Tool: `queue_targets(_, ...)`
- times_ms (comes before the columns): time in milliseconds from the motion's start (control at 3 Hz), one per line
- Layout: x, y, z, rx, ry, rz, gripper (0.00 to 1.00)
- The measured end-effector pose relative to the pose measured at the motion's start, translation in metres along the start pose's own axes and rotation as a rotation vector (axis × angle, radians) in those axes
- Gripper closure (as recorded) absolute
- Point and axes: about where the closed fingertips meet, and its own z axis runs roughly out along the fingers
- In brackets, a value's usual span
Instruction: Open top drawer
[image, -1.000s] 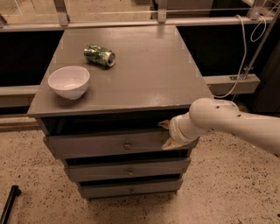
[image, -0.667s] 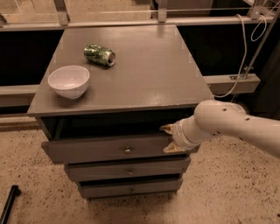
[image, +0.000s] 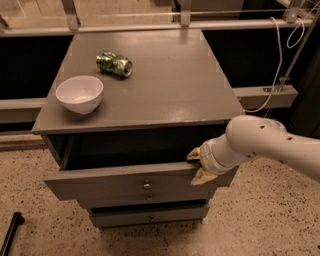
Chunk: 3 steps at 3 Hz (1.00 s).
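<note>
The top drawer (image: 115, 182) is a grey wooden drawer with a small round knob (image: 146, 186). It stands pulled out from the grey cabinet (image: 165, 85), with a dark gap showing behind its front. My gripper (image: 198, 165) is at the right end of the drawer front. One fingertip (image: 194, 154) is behind the front's upper edge and the other is before it, and the gripper is opening around the front panel. My white arm (image: 270, 145) comes in from the right.
A white bowl (image: 79, 93) and a crushed green can (image: 114, 64) lie on the cabinet top. Two more grey drawers (image: 150, 218) sit shut below. A white cable (image: 277, 55) hangs at the right. A black rod (image: 10, 235) lies on the speckled floor at bottom left.
The top drawer has slid further out toward the camera, and my gripper has moved with it at its right end. The bowl and can have not moved.
</note>
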Motion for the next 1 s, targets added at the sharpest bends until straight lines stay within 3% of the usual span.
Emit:
queue_targets(333, -0.0001, -0.0001, -0.0002, 0.000, 0.000, 0.000, 0.13)
queue_targets(667, -0.0001, -0.0001, -0.0002, 0.000, 0.000, 0.000, 0.00)
queue_targets(1000, -0.0001, -0.0001, -0.0002, 0.000, 0.000, 0.000, 0.00)
